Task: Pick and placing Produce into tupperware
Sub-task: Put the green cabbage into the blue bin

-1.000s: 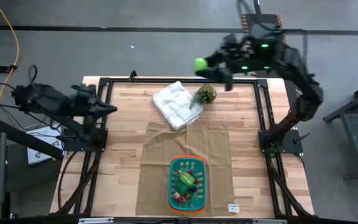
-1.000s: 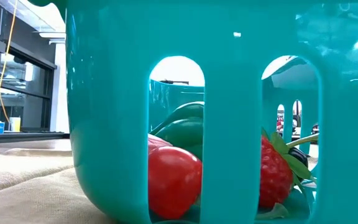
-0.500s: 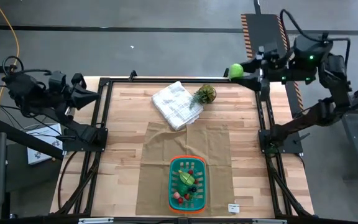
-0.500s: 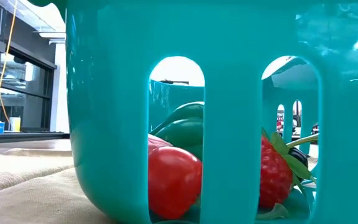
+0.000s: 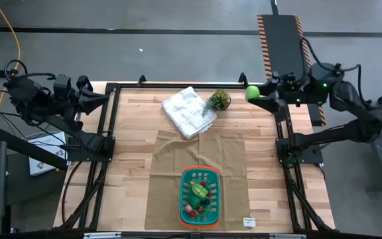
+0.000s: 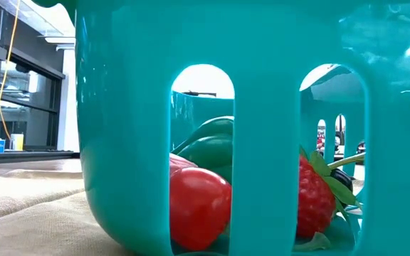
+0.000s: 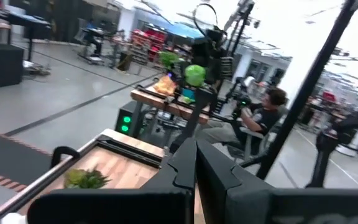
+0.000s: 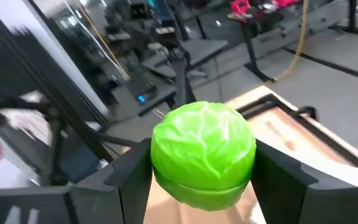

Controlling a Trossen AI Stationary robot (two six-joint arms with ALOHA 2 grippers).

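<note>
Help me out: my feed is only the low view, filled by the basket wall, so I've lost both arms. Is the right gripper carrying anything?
Observer: Yes, the right gripper is shut on a green cabbage.
Operator: Where is it?
Observer: Over the table's far right corner, away from the basket.
Operator: And the left gripper?
Observer: The left gripper is shut, empty, over the far left corner.

One round green toy cabbage [image 5: 252, 93]; one rectangular green plastic basket [image 5: 200, 172]; one folded white cloth [image 5: 188, 111]; one leafy potted plant [image 5: 218, 101]; two dark arms.
</note>
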